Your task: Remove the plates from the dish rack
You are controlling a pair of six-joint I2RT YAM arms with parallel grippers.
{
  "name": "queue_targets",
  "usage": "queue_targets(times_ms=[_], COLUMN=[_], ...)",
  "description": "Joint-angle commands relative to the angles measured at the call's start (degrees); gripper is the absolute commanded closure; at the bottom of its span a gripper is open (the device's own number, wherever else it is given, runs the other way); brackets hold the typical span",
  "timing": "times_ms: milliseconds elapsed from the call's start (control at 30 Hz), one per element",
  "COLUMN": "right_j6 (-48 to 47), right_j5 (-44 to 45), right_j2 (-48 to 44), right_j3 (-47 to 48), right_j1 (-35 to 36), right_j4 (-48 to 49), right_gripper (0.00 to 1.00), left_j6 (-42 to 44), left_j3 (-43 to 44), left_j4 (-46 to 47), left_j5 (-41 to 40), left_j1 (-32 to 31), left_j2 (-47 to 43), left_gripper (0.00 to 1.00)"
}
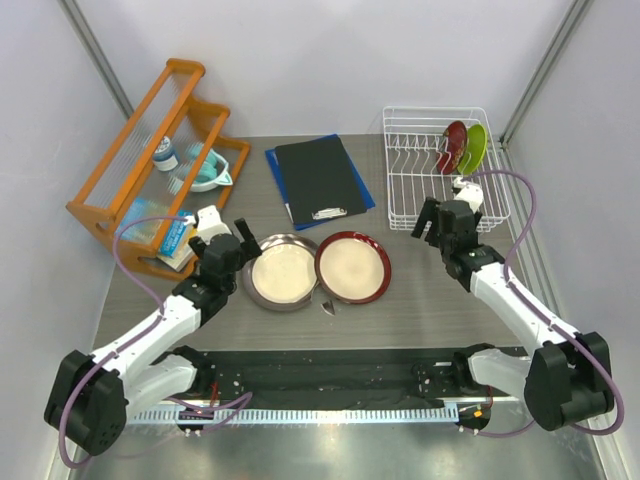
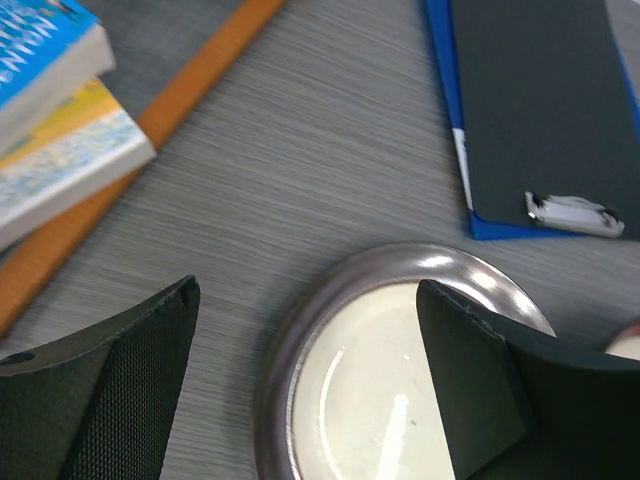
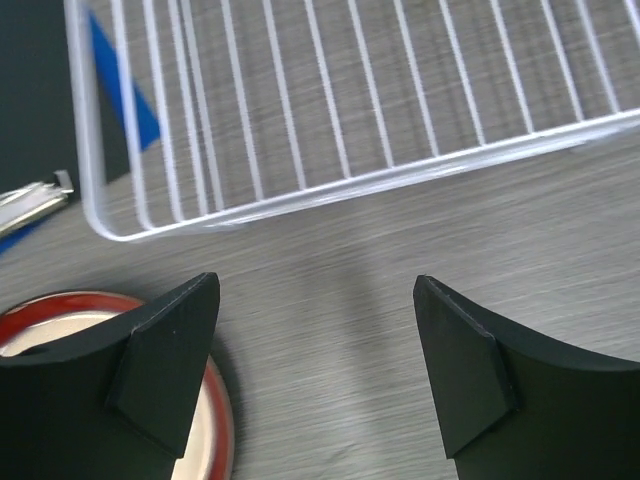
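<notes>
From the top view I see both plates lying flat on the table, touching side by side: the brown-grey-rimmed plate toward 9 o'clock and the red-rimmed plate toward 3 o'clock of it. The dish rack stands at 1 o'clock of them, with only a dark red bowl and a green bowl upright at its far right end. My left gripper sits at the brown-grey plate's 10 o'clock edge; my right gripper hangs at the rack's near edge. On the left wrist camera the left gripper is spread wide and grasps nothing, the brown-grey plate flat beneath it and a clipboard at 2 o'clock. On the right wrist camera the right gripper is likewise released and empty over bare table, the rack at 12 o'clock and the red-rimmed plate at 8 o'clock.
</notes>
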Motion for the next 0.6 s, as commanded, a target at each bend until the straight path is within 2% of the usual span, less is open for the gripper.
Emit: queue_targets(times_ms=[0, 200, 267, 333, 567], right_j6=[-5.6, -5.3, -5.7, -6.0, -5.3], right_j5=[8.6, 11.3, 11.6, 11.9, 8.3], right_j2=[-0.4, -1.6, -1.3, -0.6, -1.9], right_j3=[-5.4, -10.1, -10.1, -9.8, -10.4], right_j1=[-0.5, -0.9, -1.0, -1.0, -1.0], right_j4=[9.8, 14.0, 14.5, 14.6, 14.5], right_gripper=[0.15, 0.14, 0.14, 0.14, 0.14], left_j6=[4.5, 9.6, 10.5, 10.8, 8.3], left_j3=[-0.9, -3.5, -3.3, -3.4, 1.5], left_j4=[3.7, 8.4, 6.6, 6.9, -0.5], left_j5=[-12.0, -16.2, -15.7, -14.7, -19.1], left_j1=[0.2, 0.1, 0.3, 0.3, 0.3], left_j2=[-0.9, -0.5, -0.5, -0.4, 3.7], left_gripper=[0.11, 0.1, 0.09, 0.01, 0.01])
